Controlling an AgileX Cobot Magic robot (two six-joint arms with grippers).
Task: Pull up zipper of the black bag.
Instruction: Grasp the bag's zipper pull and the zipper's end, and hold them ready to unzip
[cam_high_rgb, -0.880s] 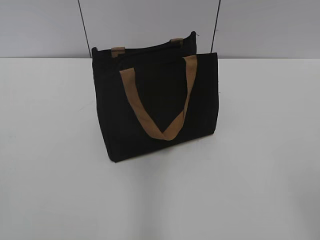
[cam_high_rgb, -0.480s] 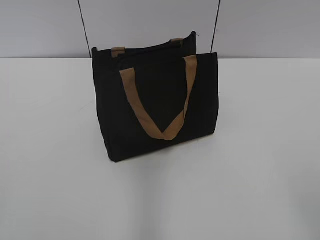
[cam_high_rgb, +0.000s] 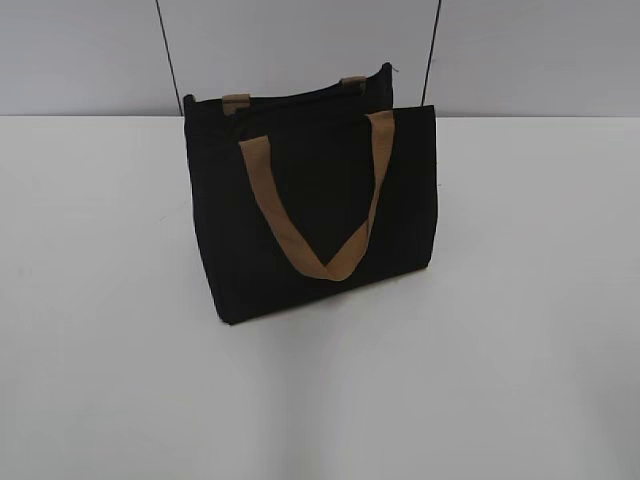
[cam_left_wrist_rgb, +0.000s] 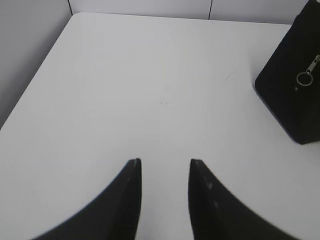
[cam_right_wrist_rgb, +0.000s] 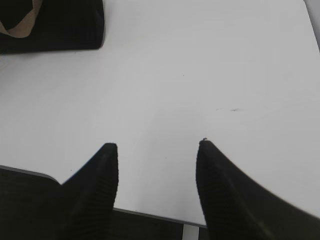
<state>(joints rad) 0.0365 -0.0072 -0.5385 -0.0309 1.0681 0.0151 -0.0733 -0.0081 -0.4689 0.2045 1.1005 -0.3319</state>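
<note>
The black bag (cam_high_rgb: 310, 210) stands upright on the white table, a tan strap handle (cam_high_rgb: 320, 215) hanging down its front. The zipper runs along its top edge (cam_high_rgb: 300, 98). In the left wrist view the bag's end (cam_left_wrist_rgb: 292, 90) shows at the right with the silver pull tab and ring (cam_left_wrist_rgb: 306, 75) hanging on it. My left gripper (cam_left_wrist_rgb: 165, 162) is open and empty over bare table, far left of the bag. My right gripper (cam_right_wrist_rgb: 157, 146) is open and empty at the table's near edge; the bag's corner (cam_right_wrist_rgb: 55, 27) lies at the top left. Neither gripper shows in the exterior view.
The white table (cam_high_rgb: 500, 350) stretches around the bag. A grey wall with two dark vertical seams (cam_high_rgb: 168, 50) stands behind. The table's front edge (cam_right_wrist_rgb: 150, 214) shows under my right gripper, and its left edge (cam_left_wrist_rgb: 35, 95) shows in the left wrist view.
</note>
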